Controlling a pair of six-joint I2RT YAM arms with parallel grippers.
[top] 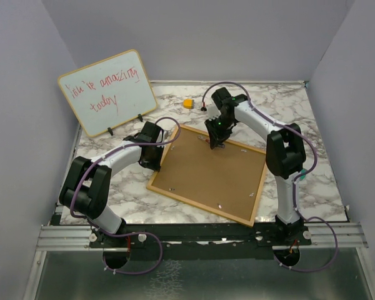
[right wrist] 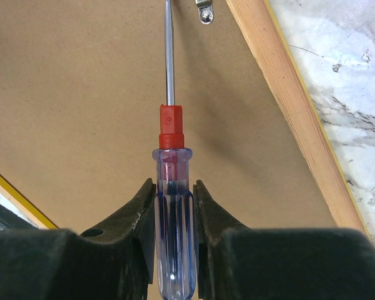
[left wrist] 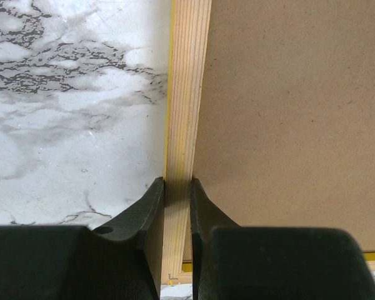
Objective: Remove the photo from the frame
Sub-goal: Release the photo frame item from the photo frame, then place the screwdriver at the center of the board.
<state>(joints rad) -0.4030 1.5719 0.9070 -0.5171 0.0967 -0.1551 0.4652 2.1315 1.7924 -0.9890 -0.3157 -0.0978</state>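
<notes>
The frame (top: pixel 207 174) lies face down on the marble table, its brown back up, thin yellow border at the edges. The photo is hidden under the back. My left gripper (top: pixel 155 156) is shut on the frame's left wooden rail (left wrist: pixel 182 125). My right gripper (top: pixel 215 139) is shut on a screwdriver (right wrist: pixel 172 206) with a clear blue handle and red collar. Its shaft points at a small metal clip (right wrist: pixel 204 10) near the frame's far edge. The frame's wooden rail (right wrist: pixel 290 106) runs along the right of the right wrist view.
A whiteboard with red handwriting (top: pixel 107 92) leans at the back left. A small yellow object (top: pixel 188 103) lies at the back of the table. Grey walls enclose three sides. Bare marble (top: pixel 300 181) shows right of the frame.
</notes>
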